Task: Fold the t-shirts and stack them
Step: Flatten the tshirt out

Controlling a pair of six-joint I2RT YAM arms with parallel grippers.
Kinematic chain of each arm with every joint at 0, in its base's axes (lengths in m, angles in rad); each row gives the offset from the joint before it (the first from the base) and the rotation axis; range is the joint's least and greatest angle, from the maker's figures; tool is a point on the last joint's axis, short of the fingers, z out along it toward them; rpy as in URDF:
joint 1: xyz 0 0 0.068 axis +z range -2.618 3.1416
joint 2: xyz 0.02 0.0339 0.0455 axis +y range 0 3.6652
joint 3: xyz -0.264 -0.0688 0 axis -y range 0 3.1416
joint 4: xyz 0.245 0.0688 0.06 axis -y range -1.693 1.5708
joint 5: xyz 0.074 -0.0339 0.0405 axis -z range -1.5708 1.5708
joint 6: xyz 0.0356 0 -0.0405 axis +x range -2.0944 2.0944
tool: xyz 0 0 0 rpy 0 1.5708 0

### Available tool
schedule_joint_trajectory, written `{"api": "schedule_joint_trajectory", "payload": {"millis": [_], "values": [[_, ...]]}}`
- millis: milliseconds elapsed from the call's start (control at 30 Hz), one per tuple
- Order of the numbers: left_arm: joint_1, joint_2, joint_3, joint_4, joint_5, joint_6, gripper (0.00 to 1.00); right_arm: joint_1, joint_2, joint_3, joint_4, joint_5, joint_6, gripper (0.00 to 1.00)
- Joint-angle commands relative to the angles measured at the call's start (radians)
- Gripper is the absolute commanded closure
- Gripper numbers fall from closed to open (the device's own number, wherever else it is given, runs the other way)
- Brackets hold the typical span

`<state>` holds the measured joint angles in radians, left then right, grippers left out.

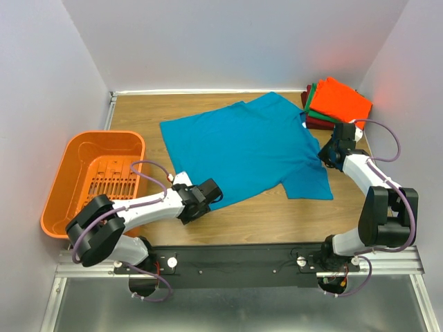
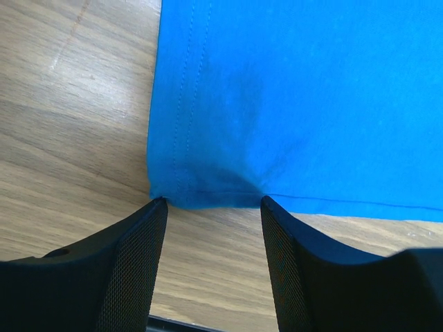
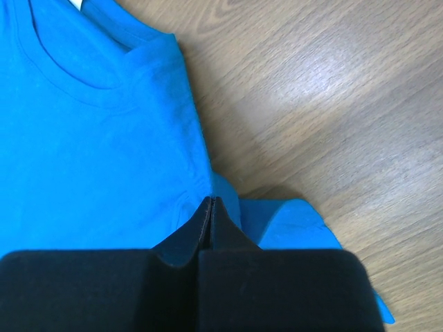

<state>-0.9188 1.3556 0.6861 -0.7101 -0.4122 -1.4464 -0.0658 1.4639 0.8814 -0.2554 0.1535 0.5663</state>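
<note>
Teal-blue cloth t-shirt spread flat, stack of folded orange, green, dark-red shirts far right, orange slotted plastic basket left.

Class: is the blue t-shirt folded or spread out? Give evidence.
Spread out: the blue t-shirt lies flat and open on the table, neck, sleeves and hem all showing.

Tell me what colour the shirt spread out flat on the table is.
The spread t-shirt is teal-blue, shown best in the top external view.

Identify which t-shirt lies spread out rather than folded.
The teal-blue t-shirt; the orange, green and dark red ones sit folded in a corner stack.
</note>
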Motion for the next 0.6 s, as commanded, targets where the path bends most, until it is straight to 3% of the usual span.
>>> {"api": "schedule_joint_trajectory", "payload": {"millis": [0, 200, 333, 500, 567], "values": [[-0.003, 0.051, -0.019, -0.022, -0.083, -0.04, 0.36, -0.002, -0.022, -0.015, 0.016, -0.023, -0.009, 0.99], [0.006, 0.089, 0.003, -0.048, -0.125, -0.066, 0.42, -0.002, -0.022, -0.018, 0.021, -0.032, -0.009, 0.99], [0.017, 0.109, 0.009, -0.055, -0.132, -0.072, 0.55, -0.002, -0.02, -0.019, 0.025, -0.035, -0.009, 0.99], [0.037, 0.093, 0.0, -0.045, -0.135, -0.06, 0.77, -0.002, -0.02, -0.021, 0.027, -0.045, -0.009, 0.99], [0.052, 0.077, -0.003, -0.037, -0.137, -0.045, 0.94, -0.002, -0.022, -0.021, 0.027, -0.045, -0.011, 0.99]]}}
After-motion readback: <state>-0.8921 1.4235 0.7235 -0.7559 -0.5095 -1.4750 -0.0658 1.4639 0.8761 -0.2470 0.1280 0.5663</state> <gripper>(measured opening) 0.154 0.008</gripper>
